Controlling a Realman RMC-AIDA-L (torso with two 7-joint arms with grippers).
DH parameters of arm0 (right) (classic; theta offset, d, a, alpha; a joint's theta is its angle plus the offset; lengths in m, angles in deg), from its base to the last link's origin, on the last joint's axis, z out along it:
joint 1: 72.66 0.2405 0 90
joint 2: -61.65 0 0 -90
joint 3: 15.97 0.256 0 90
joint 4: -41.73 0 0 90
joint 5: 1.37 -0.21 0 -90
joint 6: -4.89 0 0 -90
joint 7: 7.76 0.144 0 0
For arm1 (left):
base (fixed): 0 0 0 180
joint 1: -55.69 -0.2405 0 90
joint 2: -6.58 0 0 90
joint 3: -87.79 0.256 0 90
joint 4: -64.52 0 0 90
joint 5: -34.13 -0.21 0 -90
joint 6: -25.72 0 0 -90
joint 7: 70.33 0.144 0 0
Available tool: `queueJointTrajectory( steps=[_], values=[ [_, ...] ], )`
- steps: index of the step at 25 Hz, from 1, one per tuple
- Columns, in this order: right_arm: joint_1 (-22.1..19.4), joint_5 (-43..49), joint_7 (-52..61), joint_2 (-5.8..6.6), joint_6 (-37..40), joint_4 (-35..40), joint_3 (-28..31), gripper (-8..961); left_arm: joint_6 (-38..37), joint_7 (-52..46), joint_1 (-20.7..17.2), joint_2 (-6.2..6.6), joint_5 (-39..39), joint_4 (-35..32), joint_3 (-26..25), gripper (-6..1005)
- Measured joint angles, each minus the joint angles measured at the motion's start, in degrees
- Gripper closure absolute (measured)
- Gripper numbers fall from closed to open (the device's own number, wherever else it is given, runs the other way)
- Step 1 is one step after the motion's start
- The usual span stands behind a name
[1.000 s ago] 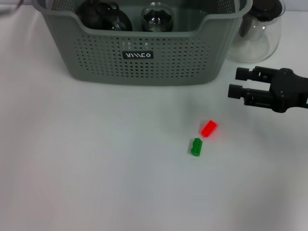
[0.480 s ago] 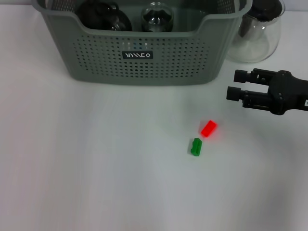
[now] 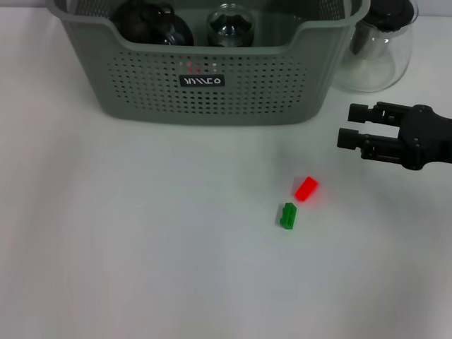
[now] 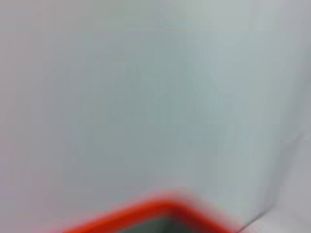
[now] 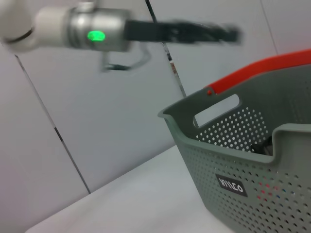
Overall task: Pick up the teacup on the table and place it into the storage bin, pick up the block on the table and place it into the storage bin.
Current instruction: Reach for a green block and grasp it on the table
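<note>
Hovering level — right gripper (image 3: 345,125), fingers parted — beside storage bin (image 3: 212,85).

The bin (image 3: 212,92) stands at the far side of the white table, slightly left of centre. It is a grey-green rectangular basket with perforated walls, a dipped cut-out on its near rim and a black label with white lettering on its near wall. The right wrist view shows a cut-out handle in its end wall. Two dark glass vessels sit inside it, one at the left (image 3: 152,25) and one nearer the middle (image 3: 231,25); which is the teacup cannot be told.

A red block (image 3: 306,188) lies on the table right of centre, tilted. A green block (image 3: 287,215) lies just nearer and left of it, apart.
</note>
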Motion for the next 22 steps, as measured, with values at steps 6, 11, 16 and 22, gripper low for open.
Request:
queueJointTrajectory(
  steps=[6,11,16,22],
  values=[
    [1.0,4.0,3.5,0.79,0.6,1.4,-0.1,227,-29.0,27.7,-14.4,-0.66,29.4,5.2,-15.2,243],
    [2.8,9.6,8.1,0.24,2.0,5.8,-0.5,227,-39.0,50.9,-22.4,-2.49,24.5,14.5,-17.4,161],
    [5.5,15.9,20.5,-0.59,7.2,18.9,-8.0,227,-38.0,57.9,-23.4,-2.49,14.2,25.1,-19.9,97],
    [13.6,26.0,36.3,-1.56,8.8,30.2,-20.2,227,-36.9,59.8,-22.9,-2.49,11.0,29.3,-21.1,78]
  ],
)
